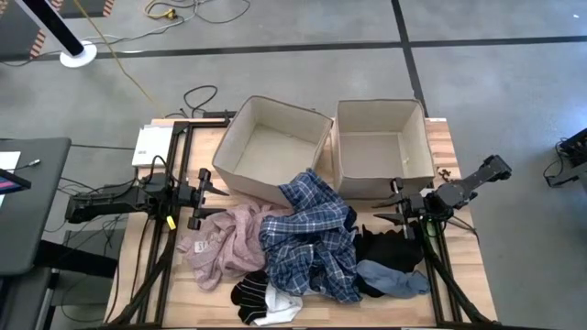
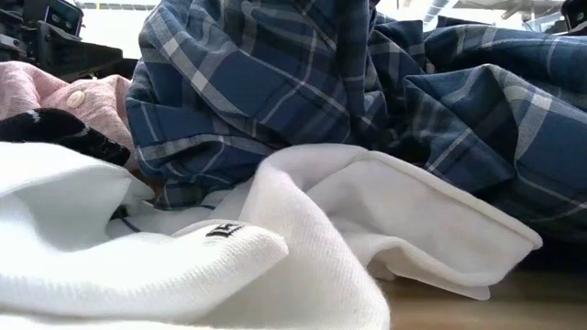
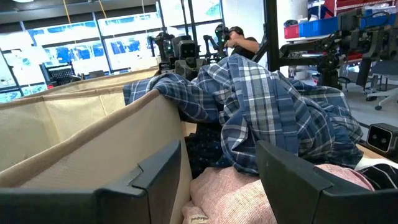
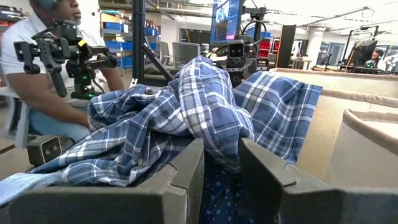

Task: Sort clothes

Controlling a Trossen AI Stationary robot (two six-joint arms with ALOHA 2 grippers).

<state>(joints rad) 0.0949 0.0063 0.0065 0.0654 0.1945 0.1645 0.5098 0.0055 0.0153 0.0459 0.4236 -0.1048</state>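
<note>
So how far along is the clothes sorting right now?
Nothing sorted: both bins look empty. Left gripper and right gripper are open, holding nothing. The plaid shirt, pink top, socks, black piece and light blue piece remain piled.

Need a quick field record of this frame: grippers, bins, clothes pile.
left gripper: open, at the pile's left edge, beside the pink top
right gripper: open, at the pile's right edge, holding nothing
left bin: no clothes inside; plaid shirt drapes over its near wall
right bin: no clothes inside
pile: plaid shirt on top, black piece, light blue piece, striped socks
</note>
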